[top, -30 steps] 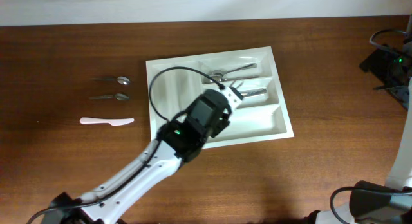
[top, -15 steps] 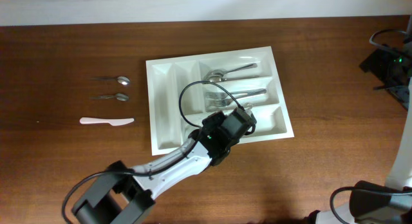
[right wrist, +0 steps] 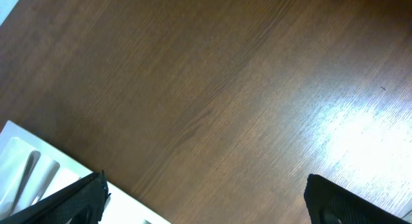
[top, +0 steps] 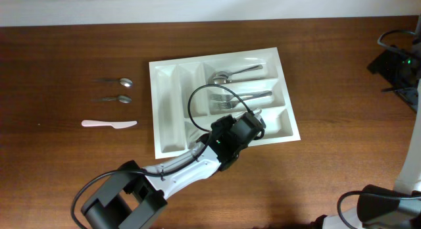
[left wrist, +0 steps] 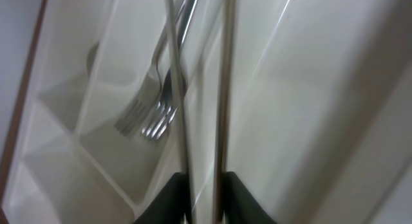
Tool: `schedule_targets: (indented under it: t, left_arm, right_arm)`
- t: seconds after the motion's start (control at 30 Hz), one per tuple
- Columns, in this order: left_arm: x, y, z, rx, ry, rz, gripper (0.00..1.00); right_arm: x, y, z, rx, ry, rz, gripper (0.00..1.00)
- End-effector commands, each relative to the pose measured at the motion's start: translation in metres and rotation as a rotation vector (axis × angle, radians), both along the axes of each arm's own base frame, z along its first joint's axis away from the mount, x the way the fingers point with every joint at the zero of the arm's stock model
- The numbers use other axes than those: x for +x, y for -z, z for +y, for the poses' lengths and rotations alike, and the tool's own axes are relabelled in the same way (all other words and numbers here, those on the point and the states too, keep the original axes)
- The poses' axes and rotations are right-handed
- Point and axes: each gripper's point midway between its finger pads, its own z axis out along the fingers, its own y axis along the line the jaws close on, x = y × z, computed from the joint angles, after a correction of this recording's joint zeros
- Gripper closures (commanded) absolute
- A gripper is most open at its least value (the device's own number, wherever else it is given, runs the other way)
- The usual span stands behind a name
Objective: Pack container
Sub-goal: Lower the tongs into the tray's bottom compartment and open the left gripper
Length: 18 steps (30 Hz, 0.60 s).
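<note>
Container (top: 172,104) mid-table; left gripper (left wrist: 205,185) low over its nearest long compartment, metal handle (left wrist: 223,89) between fingers, gripped or freed unclear. Right gripper (right wrist: 206,198) agape. Part jaws fully, lift straight

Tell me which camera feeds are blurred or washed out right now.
Left wrist: soft and smeared, very close to the container; forks only roughly readable. Right wrist: sharp, with a bright glare patch on the table. Overhead: crisp, evenly lit.
</note>
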Motion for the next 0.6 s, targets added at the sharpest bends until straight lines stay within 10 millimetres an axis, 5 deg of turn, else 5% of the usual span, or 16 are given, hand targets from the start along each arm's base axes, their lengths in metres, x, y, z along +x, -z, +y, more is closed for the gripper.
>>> schedule_targets:
  t: [0.0, 0.23, 0.33, 0.4, 0.57]
  left_arm:
    - [0.004, -0.007, -0.008, -0.013, 0.005, -0.037, 0.54]
    - [0.006, -0.009, -0.011, -0.026, 0.005, -0.047, 0.53]
    - [0.007, -0.011, -0.012, -0.033, 0.005, -0.053, 0.4]
    - [0.014, -0.018, -0.011, -0.048, -0.025, -0.095, 0.23]
    - [0.044, -0.067, -0.005, -0.16, -0.232, -0.269, 0.06]
  right_arm:
    - [0.0, -0.001, -0.001, -0.005, -0.002, 0.0, 0.01]
    - [0.0, -0.001, -0.001, -0.005, -0.002, 0.0, 0.01]
    - [0.0, -0.001, -0.001, -0.005, -0.003, 0.0, 0.01]
    - [0.0, -0.001, -0.001, -0.005, -0.003, 0.0, 0.01]
    - [0.0, -0.001, -0.001, -0.005, -0.002, 0.0, 0.01]
